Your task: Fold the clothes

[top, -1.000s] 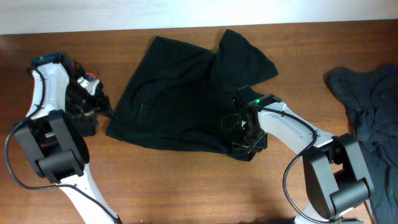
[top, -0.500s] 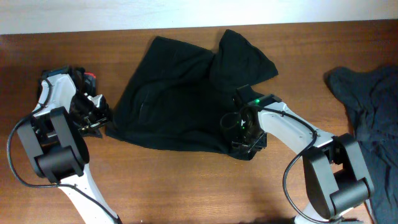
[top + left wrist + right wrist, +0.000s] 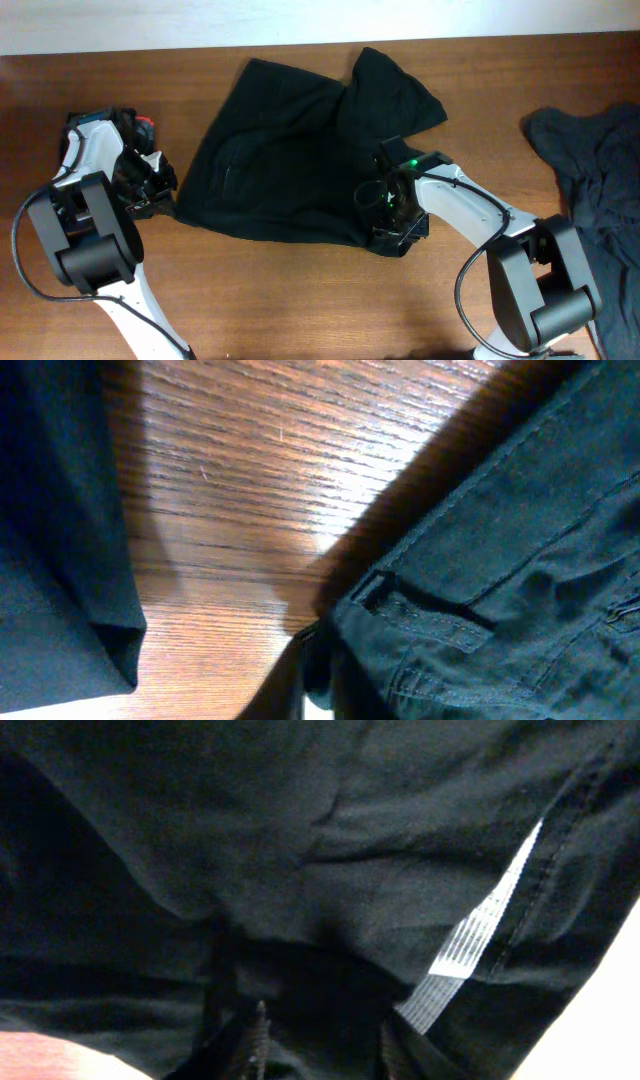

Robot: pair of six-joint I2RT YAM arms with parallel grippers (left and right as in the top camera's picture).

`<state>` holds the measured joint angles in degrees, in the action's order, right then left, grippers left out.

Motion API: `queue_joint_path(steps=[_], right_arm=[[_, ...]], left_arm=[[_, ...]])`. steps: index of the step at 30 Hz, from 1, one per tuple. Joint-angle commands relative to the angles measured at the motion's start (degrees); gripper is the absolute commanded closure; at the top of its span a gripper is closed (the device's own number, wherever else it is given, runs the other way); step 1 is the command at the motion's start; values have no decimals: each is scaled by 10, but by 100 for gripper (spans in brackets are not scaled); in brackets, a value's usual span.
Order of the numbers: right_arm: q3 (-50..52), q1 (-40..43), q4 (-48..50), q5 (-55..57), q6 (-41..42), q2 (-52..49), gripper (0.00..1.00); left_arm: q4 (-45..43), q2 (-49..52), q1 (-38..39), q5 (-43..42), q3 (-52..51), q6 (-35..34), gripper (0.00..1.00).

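Open bench (image 3: 290,300) lies along the front edge and in the gap between the black garment (image 3: 290,150) and the blue-grey garment (image 3: 600,180) at far right. The black garment covers mid-bench, reaching nearly to the rear edge.

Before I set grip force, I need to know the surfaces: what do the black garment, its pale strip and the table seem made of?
Black garment: matte woven cloth, likely cotton twill; stitched seams and soft folds show.
Strip: pale ribbed woven tape, slightly shiny, maybe reflective.
Table: wood or wood-look laminate, semi-gloss; grain lines and glare show.
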<state>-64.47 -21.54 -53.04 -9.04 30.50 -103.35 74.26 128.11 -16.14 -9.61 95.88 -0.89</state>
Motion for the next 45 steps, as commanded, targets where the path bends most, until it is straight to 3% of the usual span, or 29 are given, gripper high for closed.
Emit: queue_joint_path(steps=[1, 6, 8, 9, 10, 11, 21, 26, 39, 45], right_arm=[[11, -3, 6, 7, -1, 3, 56], [26, -3, 30, -8, -1, 3, 53], [25, -3, 30, -18, -1, 3, 60], [25, -2, 30, -19, -1, 3, 69], [25, -2, 29, -19, -1, 3, 95], [25, -1, 28, -19, -1, 3, 96], [-72, -1, -63, 22, -88, 60, 96], [-143, 0, -137, 23, -91, 109, 96], [-214, 11, -183, 85, -91, 289, 96], [-354, 56, -282, 83, -92, 328, 96]], left_arm=[[-1, -12, 0, -3, -3, -3, 75], [-1, -12, 0, -16, -3, -3, 70], [-1, -12, 0, -17, -3, -3, 73], [0, -12, 0, -19, -3, -3, 80], [1, -12, 0, -23, -3, -3, 91], [1, -12, 0, -29, -3, -2, 100], [14, -50, 3, -78, 36, 0, 100], [10, -143, 16, -78, 38, -2, 100], [-5, -344, 42, -87, 59, -39, 100], [0, -416, 57, -87, 139, -61, 100]])
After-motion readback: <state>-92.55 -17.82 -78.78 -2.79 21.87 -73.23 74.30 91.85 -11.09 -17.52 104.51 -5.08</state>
